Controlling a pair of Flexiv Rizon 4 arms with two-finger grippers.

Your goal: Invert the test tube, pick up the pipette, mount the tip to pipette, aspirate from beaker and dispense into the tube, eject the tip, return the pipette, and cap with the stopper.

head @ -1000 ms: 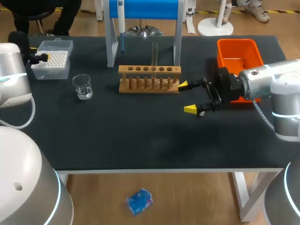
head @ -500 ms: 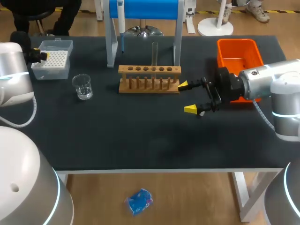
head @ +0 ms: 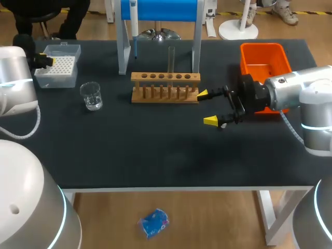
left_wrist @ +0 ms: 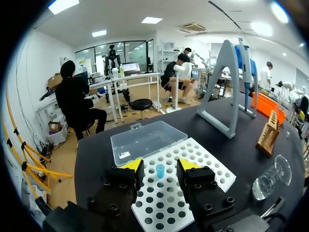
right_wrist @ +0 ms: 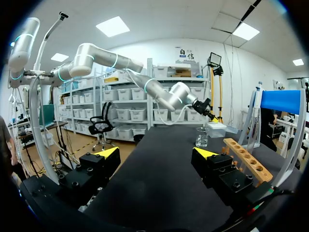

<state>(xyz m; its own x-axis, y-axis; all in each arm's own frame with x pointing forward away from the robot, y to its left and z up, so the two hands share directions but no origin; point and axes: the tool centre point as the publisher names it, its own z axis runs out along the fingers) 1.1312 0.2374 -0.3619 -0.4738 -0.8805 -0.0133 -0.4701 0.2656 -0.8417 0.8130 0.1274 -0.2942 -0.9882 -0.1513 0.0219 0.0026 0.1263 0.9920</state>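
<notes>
A white perforated tip box (head: 58, 66) stands at the far left with its clear lid open. My left gripper (head: 44, 61) hovers over it. In the left wrist view a small blue stopper (left_wrist: 160, 170) stands in a hole of the box (left_wrist: 203, 159), between the fingers of the left gripper (left_wrist: 160, 163). A gap shows on each side, so the gripper is open. A test tube (head: 171, 59) stands upright in the wooden rack (head: 165, 86). The pipette (head: 134, 26) hangs on the blue stand. My right gripper (head: 210, 108) is wide open and empty beside the rack's right end (right_wrist: 244, 157).
A glass beaker (head: 92, 96) stands in front of the tip box, also seen as the beaker (right_wrist: 202, 137) ahead of the right gripper (right_wrist: 157, 153). An orange bin (head: 264, 62) sits at the far right behind the right arm. The stand's legs (head: 122, 46) flank the rack.
My left gripper has shifted slightly toward the table's far edge over the tip box. The right arm has not moved.
</notes>
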